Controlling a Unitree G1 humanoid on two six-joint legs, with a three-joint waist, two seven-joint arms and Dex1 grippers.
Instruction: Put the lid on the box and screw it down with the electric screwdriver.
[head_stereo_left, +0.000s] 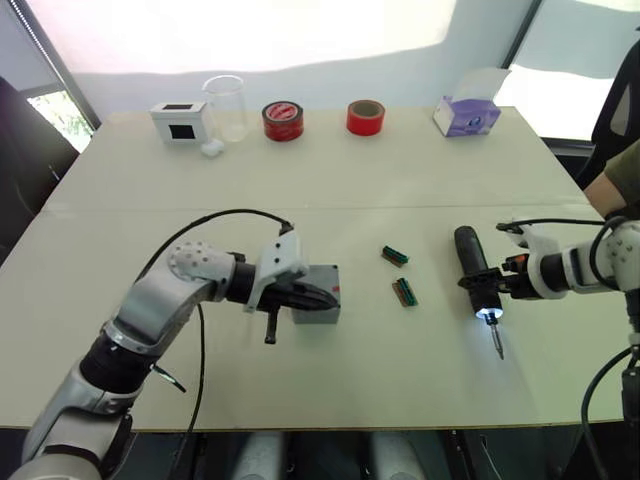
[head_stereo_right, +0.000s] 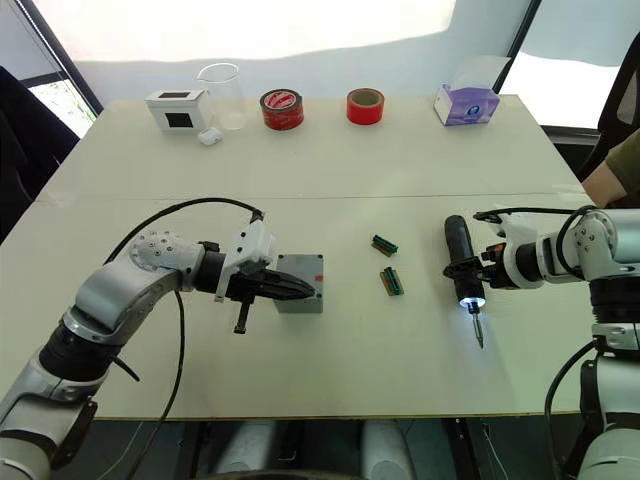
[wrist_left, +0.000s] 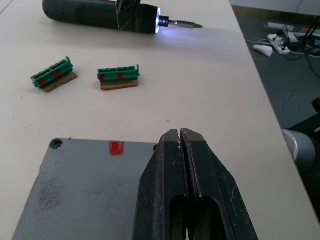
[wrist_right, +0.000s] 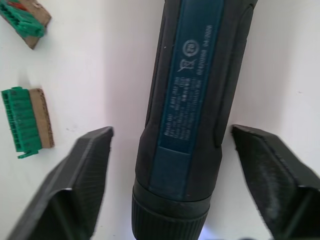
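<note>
Now the step in hand looks like letting go of the electric screwdriver (head_stereo_right: 461, 262), which lies flat on the counter (head_stereo_right: 400, 160) at about 3 o'clock from the box (head_stereo_right: 300, 283), well apart from it, its bit pointing toward 6 o'clock with the tip light glowing. The right hand (wrist_right: 165, 185) sits with its fingers wide apart, one on each side of the black barrel, neither touching it in the right wrist view. To do this well, I would centre the barrel between the fingers and open wide and draw back from the thick body, leaving it on the counter, so the tool stays level and the bit stays free. The two green pieces (head_stereo_right: 387, 264) lie near the screwdriver at 9 o'clock, so the hand's lift should be straight up to avoid sweeping them.

The left hand (wrist_left: 181, 145) has its fingers pressed together, the tips resting over the near edge of the lid (wrist_left: 85, 185), which appears seated on the box with its red mark showing. It should draw back from the box
</note>
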